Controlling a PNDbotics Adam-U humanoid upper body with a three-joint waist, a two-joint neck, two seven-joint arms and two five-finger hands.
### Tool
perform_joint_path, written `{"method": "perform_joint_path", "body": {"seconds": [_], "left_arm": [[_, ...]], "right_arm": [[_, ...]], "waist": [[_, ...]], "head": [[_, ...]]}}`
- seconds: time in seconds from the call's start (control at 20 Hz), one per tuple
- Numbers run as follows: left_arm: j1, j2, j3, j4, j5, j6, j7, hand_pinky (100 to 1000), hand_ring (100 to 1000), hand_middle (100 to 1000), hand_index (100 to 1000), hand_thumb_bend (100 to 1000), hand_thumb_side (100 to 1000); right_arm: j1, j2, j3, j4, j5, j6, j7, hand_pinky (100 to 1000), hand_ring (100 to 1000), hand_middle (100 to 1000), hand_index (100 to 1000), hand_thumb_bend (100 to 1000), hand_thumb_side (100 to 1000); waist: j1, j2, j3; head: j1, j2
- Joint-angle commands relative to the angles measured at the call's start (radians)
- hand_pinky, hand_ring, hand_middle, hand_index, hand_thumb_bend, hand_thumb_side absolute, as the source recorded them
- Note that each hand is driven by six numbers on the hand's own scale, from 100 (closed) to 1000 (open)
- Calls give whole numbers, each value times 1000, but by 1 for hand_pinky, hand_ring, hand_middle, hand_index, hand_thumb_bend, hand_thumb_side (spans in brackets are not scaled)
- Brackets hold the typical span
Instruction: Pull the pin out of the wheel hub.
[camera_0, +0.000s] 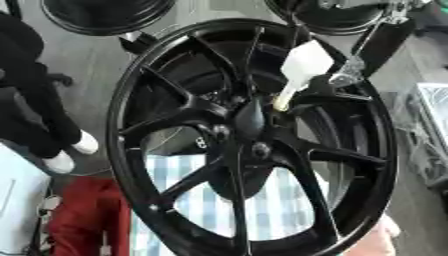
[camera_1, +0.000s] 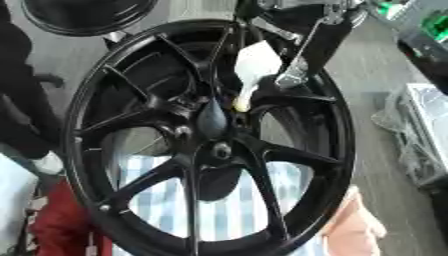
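Observation:
A large black spoked wheel hub stands upright and fills both views. A white pin with a broad flat head slants down and left. Its yellowish tip lies at the hub's middle, just right of the pointed centre cap. Whether the tip sits in a hole is hidden. My right hand comes in from the upper right on a black and silver arm. Its fingers are apart, one behind the upper left of the pin's head and one to its right. My left hand shows in neither view.
A pinkish cloth lies beneath the rim at the lower right. A person in dark clothes and white shoes stands at the left. Behind are more black wheels, below a blue-white striped cloth and something red.

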Motion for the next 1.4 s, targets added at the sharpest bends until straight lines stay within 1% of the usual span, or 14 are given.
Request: {"method": "perform_joint_path", "body": {"seconds": [0.05,0.1,0.3,0.45,0.5,0.65,0.8,0.9,1.05,1.15,1.25,1.3,1.35,1.4], "left_arm": [[-7,33,6,-19,-6,-2,-2,709,821,715,724,168,652],[-6,34,7,-19,-6,-2,-1,709,821,715,724,167,652],[-3,36,8,-19,-6,-2,0,709,822,715,724,167,653],[-2,38,9,-19,-6,-2,1,709,822,715,724,166,653],[-3,38,10,-19,-6,-2,1,709,823,715,724,166,653],[-5,38,12,-20,-6,-3,3,710,823,716,723,167,653],[-8,38,16,-22,-6,-4,6,710,823,716,723,167,652],[-7,38,19,-23,-6,-5,9,710,823,716,723,166,652],[-2,40,25,-23,-6,-7,15,710,823,716,723,166,652],[1,42,29,-24,-6,-8,19,710,823,716,723,165,651],[3,42,32,-25,-6,-10,23,710,823,716,723,166,651],[5,42,34,-25,-6,-10,24,710,824,717,723,166,651],[6,42,35,-25,-6,-11,26,710,824,717,723,167,646],[7,42,36,-25,-6,-11,26,710,824,717,723,165,651]], "right_arm": [[-5,-62,-47,-35,-48,-245,281,762,628,425,462,325,304],[0,-74,-61,-44,-64,-231,281,763,628,425,462,340,302],[39,-141,-141,-99,-125,-170,265,764,628,424,461,336,294],[89,-203,-201,-140,-164,-123,240,765,628,423,460,326,284],[115,-229,-229,-151,-169,-103,223,765,628,423,460,318,275],[238,-324,-333,-200,-206,-61,147,766,629,423,460,307,252],[406,-418,-483,-230,-225,-14,27,768,629,428,461,314,221],[521,-464,-581,-223,-218,15,-55,768,630,427,460,319,212],[674,-498,-700,-154,-168,64,-133,770,628,427,460,301,220],[752,-501,-757,-86,-119,89,-153,771,628,429,462,302,231],[808,-491,-805,-9,-63,108,-169,772,630,434,466,292,226],[830,-482,-826,31,-39,117,-177,772,630,437,468,278,216],[849,-472,-846,74,-19,128,-184,774,636,454,484,291,124],[864,-462,-863,113,-2,136,-192,779,650,474,508,281,201]], "waist": [[2,-27,-4],[2,-27,-5],[2,-27,-11],[2,-25,-13],[2,-24,-14],[3,-20,-14],[6,-15,-17],[9,-12,-21],[13,-10,-34],[15,-10,-41],[17,-11,-47],[19,-11,-50],[21,-11,-53],[23,-10,-55]], "head": [[3,-11],[4,-11],[8,-12],[7,-14],[7,-16],[9,-23],[14,-28],[19,-31],[27,-32],[30,-31],[30,-29],[31,-28],[30,-27],[30,-26]]}}
